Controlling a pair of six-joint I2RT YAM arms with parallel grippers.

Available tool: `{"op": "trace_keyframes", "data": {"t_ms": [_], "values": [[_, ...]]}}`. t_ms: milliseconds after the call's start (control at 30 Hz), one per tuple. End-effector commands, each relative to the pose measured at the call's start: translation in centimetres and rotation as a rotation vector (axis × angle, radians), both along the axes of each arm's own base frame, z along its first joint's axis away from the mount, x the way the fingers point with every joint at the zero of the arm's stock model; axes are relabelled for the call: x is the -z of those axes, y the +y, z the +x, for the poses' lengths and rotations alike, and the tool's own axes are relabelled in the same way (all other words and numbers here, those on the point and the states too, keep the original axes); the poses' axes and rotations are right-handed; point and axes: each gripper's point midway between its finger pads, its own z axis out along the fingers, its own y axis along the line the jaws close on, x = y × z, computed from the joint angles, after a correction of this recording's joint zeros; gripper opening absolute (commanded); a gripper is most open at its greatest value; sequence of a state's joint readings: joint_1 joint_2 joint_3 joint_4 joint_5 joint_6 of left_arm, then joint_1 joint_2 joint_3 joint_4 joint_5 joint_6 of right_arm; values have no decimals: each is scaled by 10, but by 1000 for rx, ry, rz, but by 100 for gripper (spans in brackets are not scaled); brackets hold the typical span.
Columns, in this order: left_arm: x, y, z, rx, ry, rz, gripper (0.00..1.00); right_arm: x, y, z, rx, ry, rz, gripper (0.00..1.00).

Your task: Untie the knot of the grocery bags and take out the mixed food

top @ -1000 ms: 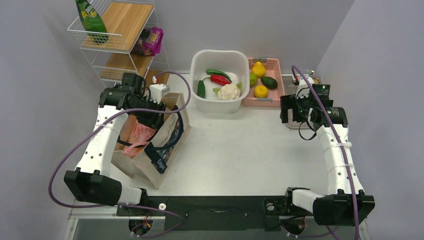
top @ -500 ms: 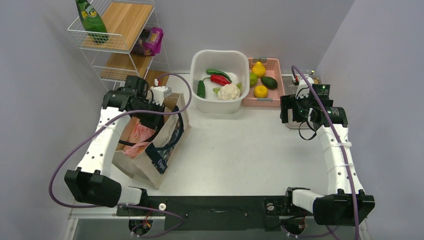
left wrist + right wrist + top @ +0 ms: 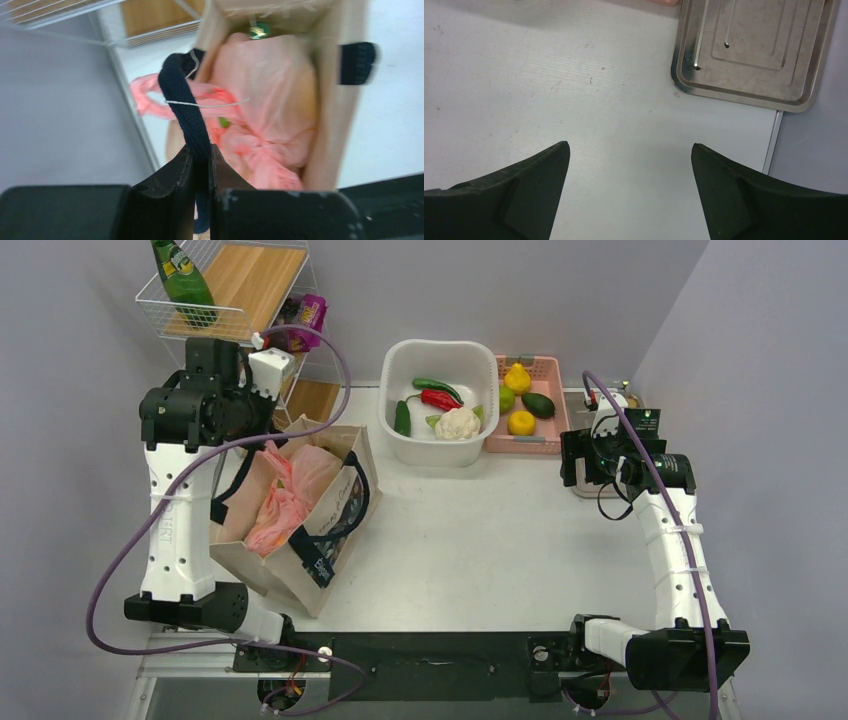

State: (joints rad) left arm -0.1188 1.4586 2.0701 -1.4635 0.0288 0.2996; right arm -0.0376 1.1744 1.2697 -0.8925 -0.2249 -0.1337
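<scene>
The beige canvas tote (image 3: 335,515) stands at the table's left with the pink plastic bag (image 3: 295,485) inside it. My left gripper (image 3: 201,152) is shut on the tote's black strap (image 3: 181,100) and holds it up above the bag; in the top view it (image 3: 232,436) sits over the tote's back-left corner. The pink bag (image 3: 272,85) is closed, with twisted pink plastic, the knot (image 3: 265,152), just below the fingers. A green bottle (image 3: 182,275) stands on the shelf. My right gripper (image 3: 630,147) is open and empty over bare table.
A wire shelf (image 3: 235,310) with a purple snack packet (image 3: 305,320) stands back left. A white tub (image 3: 395,435) holds cauliflower and peppers. A pink basket (image 3: 545,365) holds fruit. A metal tray (image 3: 749,50) lies at the right edge.
My left arm rose and swung back-left with the black strap in its grip. The tote's mouth opened wider and more of the pink bag shows. The right arm has not moved.
</scene>
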Motion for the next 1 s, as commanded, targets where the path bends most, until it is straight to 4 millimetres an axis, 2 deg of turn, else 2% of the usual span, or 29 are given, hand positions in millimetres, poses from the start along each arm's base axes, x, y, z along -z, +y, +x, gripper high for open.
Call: {"op": "trace_keyframes", "data": {"t_ms": [0,33,133,167,200,333,500,600,633,667,700,733,767,800,833,867,900,933,967], "values": [[-27,71,21,-183,-109,259,0,-10,0,5,-1,-41,-9,87],[-34,77,28,-201,-142,278,0,-10,0,5,-1,-42,-10,87],[-48,99,41,-245,-194,363,17,-11,-1,4,2,-44,-15,87],[-48,101,45,-244,-196,378,20,-11,-1,4,3,-45,-16,87],[-51,115,47,-270,-205,407,24,-10,-1,4,2,-44,-18,87],[-51,143,58,-301,-209,496,34,-11,-3,4,6,-46,-24,87],[-32,182,67,-336,-161,562,45,-10,-3,4,8,-43,-26,87],[-23,197,70,-342,-134,525,48,-9,-4,4,8,-41,-28,87],[-18,195,67,-329,-121,462,55,-9,-4,4,8,-39,-29,87],[-25,193,69,-319,-140,425,71,-8,-4,4,8,-37,-29,87],[-19,186,64,-301,-119,346,73,-8,-3,5,7,-38,-27,87],[-26,184,63,-301,-137,311,76,-8,-3,5,5,-36,-26,87],[-20,171,60,-277,-118,230,76,-7,-3,5,4,-36,-24,87],[-25,169,60,-279,-131,196,77,-7,-2,5,3,-32,-23,87],[-21,155,56,-258,-116,106,77,-7,-2,6,1,-34,-20,87],[-28,155,54,-267,-135,64,77,-7,-2,6,0,-34,-19,87],[-27,136,52,-222,-128,-49,77,-7,-1,6,0,-33,-17,87],[-37,133,48,-214,-158,-95,78,-7,-1,6,-2,-35,-16,87],[-44,111,43,-146,-170,-187,78,-8,-1,7,-3,-35,-14,87]]}}
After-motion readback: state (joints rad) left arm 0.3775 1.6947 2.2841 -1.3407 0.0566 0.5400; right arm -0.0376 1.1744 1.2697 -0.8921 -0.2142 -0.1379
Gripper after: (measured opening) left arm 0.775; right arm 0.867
